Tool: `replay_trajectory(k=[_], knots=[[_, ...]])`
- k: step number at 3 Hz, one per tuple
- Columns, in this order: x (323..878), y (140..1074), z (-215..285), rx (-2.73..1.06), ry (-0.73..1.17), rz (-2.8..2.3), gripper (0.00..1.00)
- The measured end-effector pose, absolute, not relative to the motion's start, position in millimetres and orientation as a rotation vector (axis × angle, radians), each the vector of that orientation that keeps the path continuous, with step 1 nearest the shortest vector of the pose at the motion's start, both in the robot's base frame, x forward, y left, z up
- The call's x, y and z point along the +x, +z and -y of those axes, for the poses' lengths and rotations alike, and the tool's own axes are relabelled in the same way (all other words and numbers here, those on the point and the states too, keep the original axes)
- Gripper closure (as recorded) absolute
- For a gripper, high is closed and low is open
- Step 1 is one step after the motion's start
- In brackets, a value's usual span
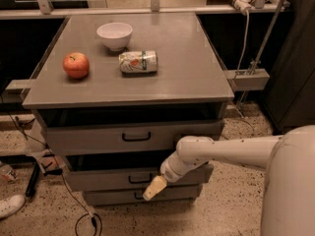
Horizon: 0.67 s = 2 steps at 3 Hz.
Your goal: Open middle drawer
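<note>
The grey cabinet has three drawer fronts stacked below its top. The middle drawer [98,179] is the medium grey panel with a small black bar handle [139,179]. It sits between the widest top drawer [88,139] and the narrowest bottom drawer [108,197]. My gripper [154,187], cream-tipped at the end of the white arm [221,151], points down and to the left. It is just right of and slightly below the middle drawer's handle, in front of the panel. I cannot tell whether it touches the handle.
On the cabinet top [187,77] stand a red apple [76,65], a white bowl [114,35] and a can lying on its side [138,61]. Cables [81,215] and a shoe [12,205] lie on the floor at the left. My white body [290,191] fills the lower right.
</note>
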<state>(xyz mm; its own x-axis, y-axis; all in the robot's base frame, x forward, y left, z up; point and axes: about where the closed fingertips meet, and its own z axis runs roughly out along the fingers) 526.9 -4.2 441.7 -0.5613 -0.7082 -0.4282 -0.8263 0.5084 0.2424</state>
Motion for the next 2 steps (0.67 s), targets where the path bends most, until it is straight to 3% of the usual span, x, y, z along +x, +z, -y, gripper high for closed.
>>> replay_trajectory(k=[2], knots=[[508.0, 448.4, 4.8, -1.322, 0.663, -2.482, 0.00]])
